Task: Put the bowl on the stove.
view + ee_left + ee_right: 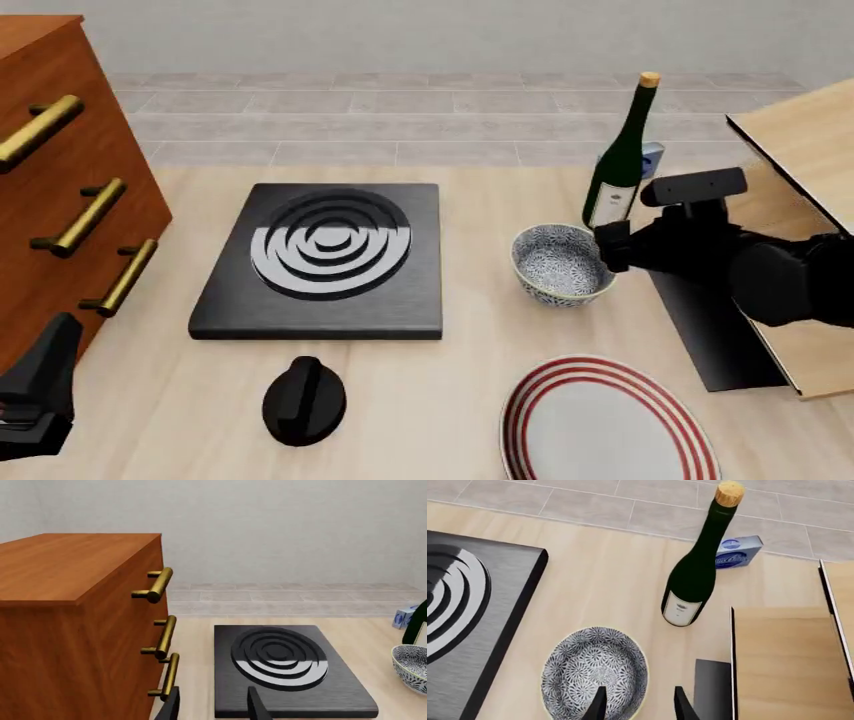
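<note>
Bowl [562, 263] is sitting on the table beside the stove [326, 262], not yet lifted, while I am straddling its rim with my right gripper [639, 700] spread.

Stove [291, 672] beside wooden dresser [73, 625]

Even, bright render — soft shadows; sharp throughout; faint sheen on stove [324, 262].

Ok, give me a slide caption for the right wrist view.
Right pincer open at the rim of the speckled bowl, beside the stove and a corked bottle.
</note>
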Robot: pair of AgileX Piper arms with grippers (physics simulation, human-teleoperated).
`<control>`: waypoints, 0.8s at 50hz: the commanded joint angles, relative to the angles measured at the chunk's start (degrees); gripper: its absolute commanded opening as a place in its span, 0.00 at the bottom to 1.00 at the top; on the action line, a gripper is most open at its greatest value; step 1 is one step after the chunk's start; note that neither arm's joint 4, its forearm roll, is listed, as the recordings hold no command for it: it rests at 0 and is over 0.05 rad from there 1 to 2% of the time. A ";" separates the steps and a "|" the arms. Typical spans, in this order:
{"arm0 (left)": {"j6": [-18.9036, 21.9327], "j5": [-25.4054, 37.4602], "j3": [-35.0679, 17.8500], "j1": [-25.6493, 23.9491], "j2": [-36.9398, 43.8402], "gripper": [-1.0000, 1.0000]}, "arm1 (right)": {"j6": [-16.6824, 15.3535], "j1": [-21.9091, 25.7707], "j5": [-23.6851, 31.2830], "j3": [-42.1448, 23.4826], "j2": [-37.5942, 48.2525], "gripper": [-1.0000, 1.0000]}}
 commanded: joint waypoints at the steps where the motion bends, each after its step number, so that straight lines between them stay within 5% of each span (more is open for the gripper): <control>1: 0.00 0.00 0.00 0.00 0.00 1.00 | 0.55 -0.50 -1.61 -0.67 3.85 1.00; 40: 0.00 0.00 0.00 0.00 0.00 1.00 | 2.10 -0.70 -8.51 -3.16 16.91 1.00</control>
